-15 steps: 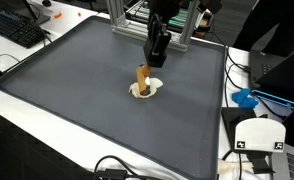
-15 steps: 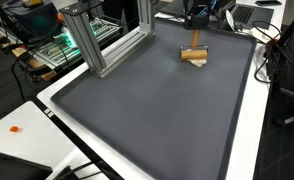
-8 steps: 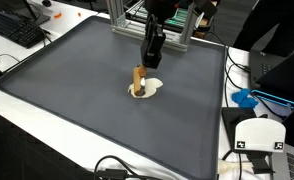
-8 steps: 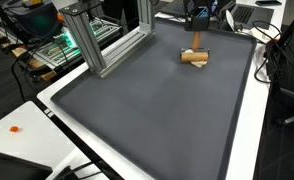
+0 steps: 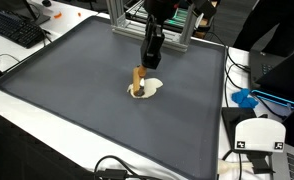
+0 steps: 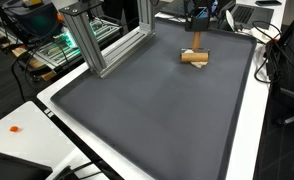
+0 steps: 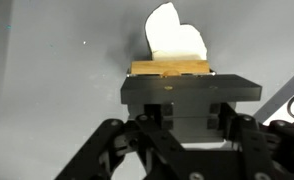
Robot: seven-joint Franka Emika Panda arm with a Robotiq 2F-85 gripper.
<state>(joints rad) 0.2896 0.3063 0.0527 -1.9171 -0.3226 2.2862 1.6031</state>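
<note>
- While the gripper [image 5: 151,62] holds it by its upright handle, the wooden block [image 5: 139,80] lies on the dark mat [image 5: 77,80], partly over a white scrap [image 5: 153,88].
- Long axis: in an exterior view it runs up the frame, its far end pointing toward the aluminium frame [image 5: 122,22]. In an exterior view [image 6: 194,58] and in the wrist view [image 7: 172,68] it runs crosswise.
- Claw: the fingers are in sight in the wrist view, closed on the handle.
</note>
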